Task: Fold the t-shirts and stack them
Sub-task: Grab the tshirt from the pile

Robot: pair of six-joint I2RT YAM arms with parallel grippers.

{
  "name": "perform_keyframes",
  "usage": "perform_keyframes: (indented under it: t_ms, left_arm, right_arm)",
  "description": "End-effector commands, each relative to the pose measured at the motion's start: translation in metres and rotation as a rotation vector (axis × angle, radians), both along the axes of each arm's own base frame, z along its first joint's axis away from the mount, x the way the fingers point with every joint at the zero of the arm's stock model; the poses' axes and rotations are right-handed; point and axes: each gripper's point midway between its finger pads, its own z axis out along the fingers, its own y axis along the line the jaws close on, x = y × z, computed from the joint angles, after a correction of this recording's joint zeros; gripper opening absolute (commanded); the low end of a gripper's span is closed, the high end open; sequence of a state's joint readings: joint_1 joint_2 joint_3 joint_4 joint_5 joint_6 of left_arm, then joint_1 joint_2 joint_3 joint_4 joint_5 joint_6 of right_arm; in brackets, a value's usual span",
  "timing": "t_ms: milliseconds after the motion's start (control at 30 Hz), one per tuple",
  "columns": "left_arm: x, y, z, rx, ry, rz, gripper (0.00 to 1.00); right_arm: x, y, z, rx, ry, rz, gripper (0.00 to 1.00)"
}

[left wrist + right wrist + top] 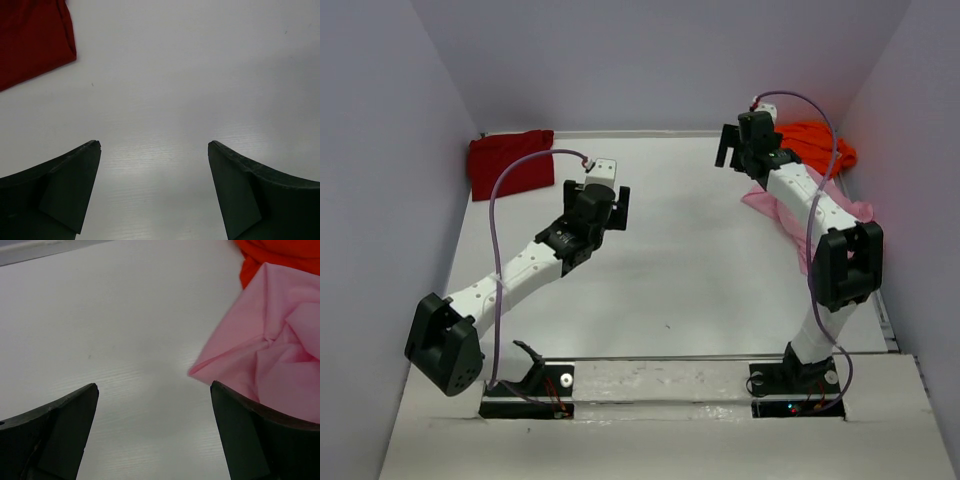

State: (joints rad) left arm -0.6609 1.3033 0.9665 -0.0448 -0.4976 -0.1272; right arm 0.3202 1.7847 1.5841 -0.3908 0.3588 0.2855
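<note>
Three t-shirts lie on the white table (680, 270). The dark red t-shirt (510, 165) lies flat at the back left, and its corner shows in the left wrist view (30, 35). The bright orange t-shirt (817, 145) is bunched at the back right. The light pink t-shirt (767, 203) lies crumpled in front of it, partly under my right arm. My left gripper (597, 200) hangs open over bare table (154, 145), right of the red shirt. My right gripper (747, 163) is open and empty (154, 385), its right finger (260, 435) over the pink shirt's (270, 355) edge, with the orange shirt (280, 255) beyond.
Lilac walls (650, 60) close in the table at the back and on both sides. The arm bases (530, 385) are bolted at the near edge. Cables loop above both arms.
</note>
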Motion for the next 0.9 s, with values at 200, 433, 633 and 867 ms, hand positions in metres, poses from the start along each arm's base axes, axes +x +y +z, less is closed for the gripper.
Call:
perform_keyframes:
  t_ms: [200, 433, 633, 867]
  left_arm:
    - [0.000, -0.007, 0.033, -0.050, -0.076, -0.024, 0.99]
    - [-0.002, -0.006, 0.038, -0.058, -0.092, -0.024, 0.99]
    - [-0.002, -0.006, 0.039, -0.060, -0.094, -0.025, 0.99]
    - [-0.003, -0.014, 0.037, -0.084, -0.080, -0.056, 0.99]
  right_arm:
    - [0.011, -0.091, 0.013, -0.144, 0.060, -0.322, 0.99]
    - [-0.011, -0.124, 0.022, -0.174, 0.058, -0.404, 0.99]
    - [-0.055, -0.148, 0.020, -0.224, 0.094, -0.545, 1.00]
    - [-0.096, -0.182, -0.030, -0.287, 0.212, -0.667, 1.00]
